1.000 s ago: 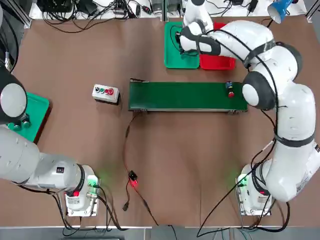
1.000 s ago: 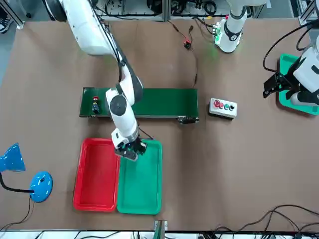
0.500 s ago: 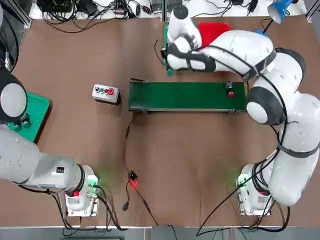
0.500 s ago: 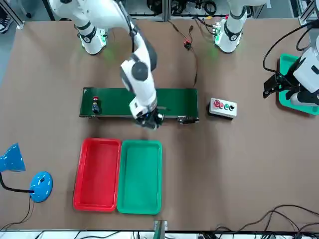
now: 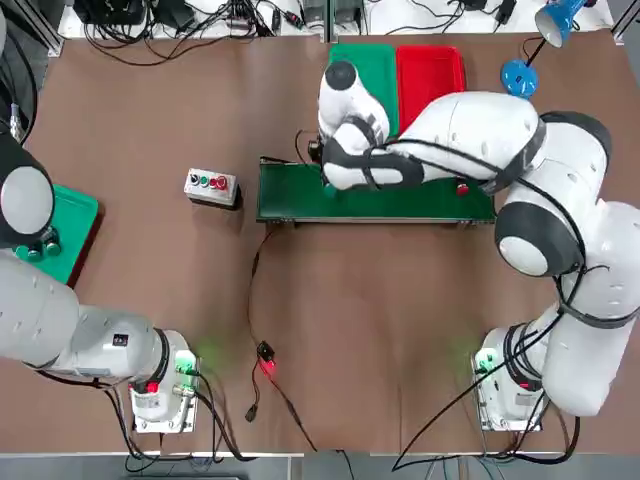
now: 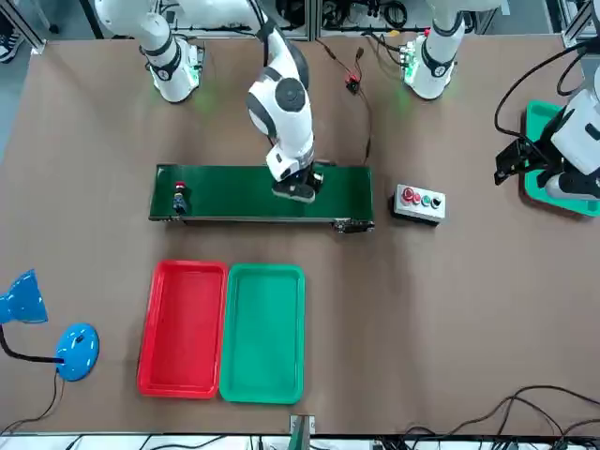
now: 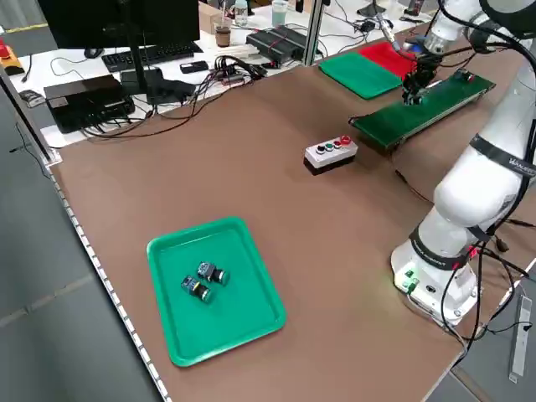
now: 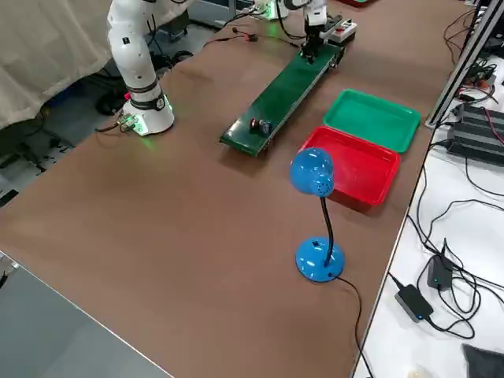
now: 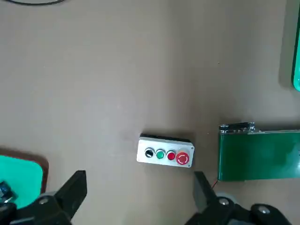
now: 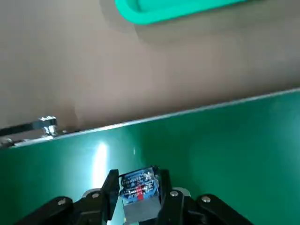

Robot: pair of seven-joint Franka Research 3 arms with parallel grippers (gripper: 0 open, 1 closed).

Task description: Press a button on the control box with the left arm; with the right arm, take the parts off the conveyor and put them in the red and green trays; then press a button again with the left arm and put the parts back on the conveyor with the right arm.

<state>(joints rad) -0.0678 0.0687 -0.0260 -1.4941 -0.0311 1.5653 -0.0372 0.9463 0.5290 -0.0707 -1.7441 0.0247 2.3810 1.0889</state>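
Low over the conveyor [image 6: 225, 192], near the end closest to the control box [image 6: 419, 202], my right gripper [image 6: 298, 190] is shut on a small part [image 10: 138, 187] with a blue and silver body; its cap does not show. The red-capped part [image 5: 461, 187] lies at the belt's opposite end. Beyond the belt, the red tray [image 6: 183, 328] and the green tray [image 6: 265, 333] hold nothing. At the table's far left my left gripper [image 9: 136, 197] hangs open, well short of the control box [image 9: 165, 153].
A green tray with a red-brown edge [image 5: 70, 225] under the left arm holds two small parts [image 7: 201, 280]. A blue desk lamp [image 6: 66, 347] stands beside the red tray. A cable with a red clip [image 5: 265, 360] runs from the conveyor toward the robot's side.
The right gripper has swung from above the green tray back over the table onto the conveyor's control-box end, carrying the part. The left arm has not moved.
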